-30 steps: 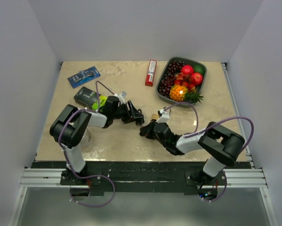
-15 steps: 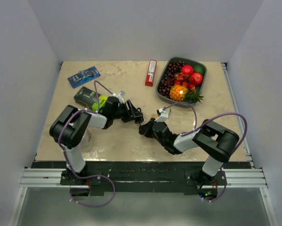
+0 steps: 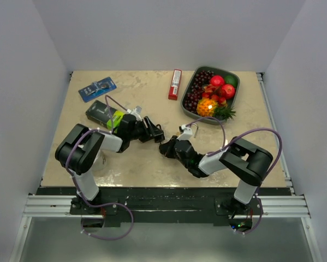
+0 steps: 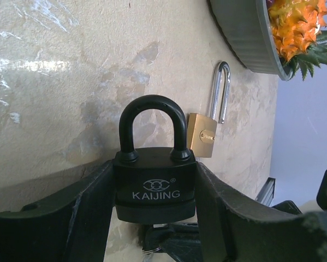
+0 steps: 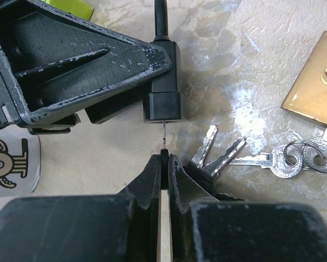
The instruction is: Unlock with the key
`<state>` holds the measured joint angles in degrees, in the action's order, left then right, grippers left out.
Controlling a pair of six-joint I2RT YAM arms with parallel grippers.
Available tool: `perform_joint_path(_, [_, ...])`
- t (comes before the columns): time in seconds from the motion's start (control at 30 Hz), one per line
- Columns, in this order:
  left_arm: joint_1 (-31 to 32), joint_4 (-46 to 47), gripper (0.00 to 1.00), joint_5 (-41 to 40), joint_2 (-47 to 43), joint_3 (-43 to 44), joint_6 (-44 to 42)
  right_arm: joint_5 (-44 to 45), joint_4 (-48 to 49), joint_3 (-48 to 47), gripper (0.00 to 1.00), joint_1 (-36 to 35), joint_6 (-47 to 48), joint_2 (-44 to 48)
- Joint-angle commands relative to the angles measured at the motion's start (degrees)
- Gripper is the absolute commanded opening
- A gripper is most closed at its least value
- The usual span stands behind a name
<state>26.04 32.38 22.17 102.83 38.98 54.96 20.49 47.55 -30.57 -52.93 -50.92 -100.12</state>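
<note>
Both are busy: the left end effector clamps the black padlock, and the right end effector pinches the key, tip right at the padlock's underside.

You've got a beige marbled tabletop; blue packet upper left, black box just below it; red bar top centre; fruit tray upper right; brass padlock lying flat mid-frame; key bunch just beside it in your right wrist view.
</note>
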Motion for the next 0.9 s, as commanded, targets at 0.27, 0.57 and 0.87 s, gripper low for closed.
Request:
perform_joint_path(0.27, [5.86,-7.07,0.00,11.75,-0.78,-4.44,-0.55,12.29,11.86,-5.64,0.00,4.41,6.44,-1.92])
perform_joint_path(0.57, [6.13,-6.28,0.00,10.70,-3.94,-4.44,-0.99,10.10,13.10,-4.42,0.00,5.46,5.66,-1.14])
perform_joint_path(0.87, [5.95,0.13,0.00,8.67,-13.61,-7.86,-2.05,-1.49,13.44,0.59,0.00,8.36,-0.14,5.28])
